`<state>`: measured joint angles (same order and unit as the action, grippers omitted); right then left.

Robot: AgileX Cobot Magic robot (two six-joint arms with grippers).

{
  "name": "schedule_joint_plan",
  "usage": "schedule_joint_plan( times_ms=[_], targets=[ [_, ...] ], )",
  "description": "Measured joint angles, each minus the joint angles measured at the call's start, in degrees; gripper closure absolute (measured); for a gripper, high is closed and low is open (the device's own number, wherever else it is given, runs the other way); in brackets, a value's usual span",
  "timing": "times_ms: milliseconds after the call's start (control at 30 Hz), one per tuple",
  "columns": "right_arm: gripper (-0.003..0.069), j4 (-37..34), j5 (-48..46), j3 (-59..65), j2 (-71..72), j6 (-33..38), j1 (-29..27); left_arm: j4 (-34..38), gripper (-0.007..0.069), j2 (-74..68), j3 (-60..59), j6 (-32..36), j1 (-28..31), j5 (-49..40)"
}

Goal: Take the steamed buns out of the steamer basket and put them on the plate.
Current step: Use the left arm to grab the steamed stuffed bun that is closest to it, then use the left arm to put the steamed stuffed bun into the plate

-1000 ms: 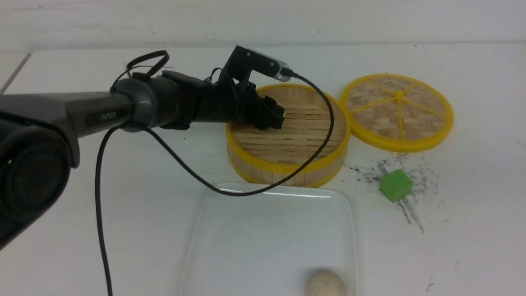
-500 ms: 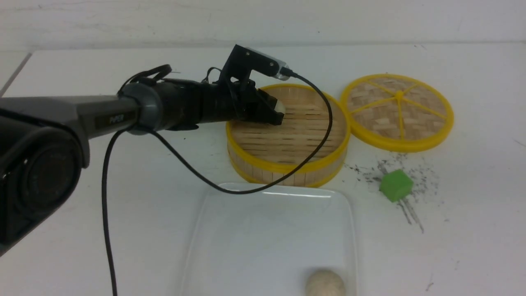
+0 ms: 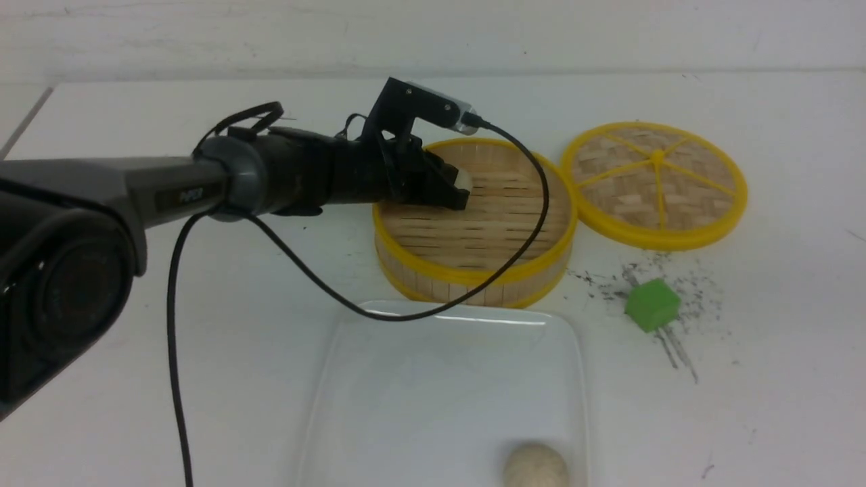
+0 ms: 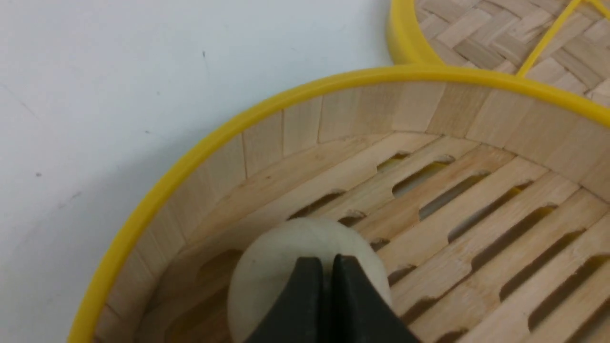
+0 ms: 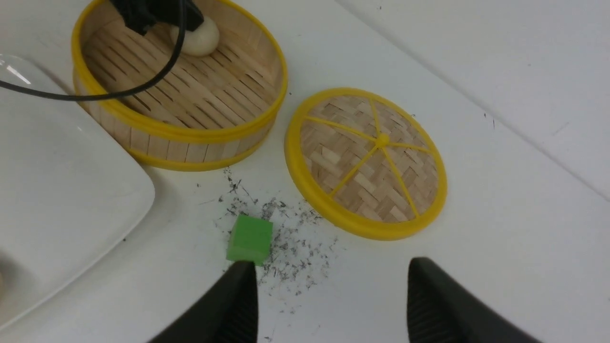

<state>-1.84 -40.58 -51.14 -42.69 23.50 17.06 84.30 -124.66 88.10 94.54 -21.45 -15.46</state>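
Observation:
One cream steamed bun (image 3: 464,178) lies on the slatted floor at the far left of the steamer basket (image 3: 473,274). My left gripper (image 3: 461,195) reaches into the basket; in the left wrist view its fingertips (image 4: 321,261) are closed together in front of the bun (image 4: 267,271), not around it. The right wrist view shows the bun (image 5: 202,37) resting on the basket (image 5: 190,136) floor beside the black fingers. A second bun (image 3: 536,467) lies on the white plate (image 3: 406,379) at its near edge. My right gripper (image 5: 329,274) is open and empty above the table.
The flat woven lid (image 3: 653,182) lies right of the basket. A green cube (image 3: 651,304) sits among black specks on the table, close to my right gripper's left finger (image 5: 238,295). A black cable (image 3: 406,314) hangs from the left wrist across the basket's front rim.
The left gripper closed inside the basket and the bun, hidden a second ago, now shows at its fingertips. Nothing else has moved.

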Motion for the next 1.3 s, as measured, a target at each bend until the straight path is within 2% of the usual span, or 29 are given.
schedule_joint_plan(
  times_ms=[33, 67, 267, 367, 500, 633, 800, 867, 1000, 1100, 1300],
  targets=[
    [0.0237, 0.0, 0.0, 0.0, 0.0, 0.0, 0.0, -0.5, 0.0601, 0.1, -0.1, -0.4, 0.0, -0.1],
    [0.0238, 0.0, 0.0, 0.0, 0.0, 0.0, 0.0, -5.4, 0.0601, 1.2, -0.1, -4.0, 0.0, -1.2],
    [0.0238, 0.0, 0.0, 0.0, 0.0, 0.0, 0.0, -20.3, 0.0599, 7.5, -0.1, -17.5, 0.0, -5.4],
    [0.0238, 0.0, 0.0, 0.0, 0.0, 0.0, 0.0, -24.6, 0.0599, 10.0, -0.1, -20.2, 0.0, -6.2],
    [0.0238, 0.0, 0.0, 0.0, 0.0, 0.0, 0.0, -31.3, 0.0599, 14.8, -0.1, -27.5, 0.0, -9.8],
    [0.0238, 0.0, 0.0, 0.0, 0.0, 0.0, 0.0, -38.3, 0.0599, 19.2, -0.1, -36.8, 0.0, -17.0],
    [0.0238, 0.1, 0.0, 0.0, 0.0, 0.0, 0.0, -51.2, 0.06, 25.1, -0.1, -50.3, 0.0, -30.2],
    [0.0238, 0.2, 0.0, 0.0, 0.1, 0.0, 0.0, -53.5, 0.06, 26.8, -0.1, -53.4, 0.0, -36.1],
    [0.0239, 0.3, 0.0, 0.0, 0.5, 0.0, 0.0, -52.0, 0.06, 29.4, -1.7, -55.9, 0.0, -44.8],
    [0.0239, 0.3, 0.0, 0.0, 1.2, 0.0, 0.0, -50.6, 0.06, 31.3, -5.1, -56.6, 0.0, -48.4],
    [0.0239, 0.7, 0.5, 1.6, 2.9, -0.1, 0.0, -48.6, 0.06, 35.6, -15.9, -57.2, -1.4, -49.0]
  ],
)
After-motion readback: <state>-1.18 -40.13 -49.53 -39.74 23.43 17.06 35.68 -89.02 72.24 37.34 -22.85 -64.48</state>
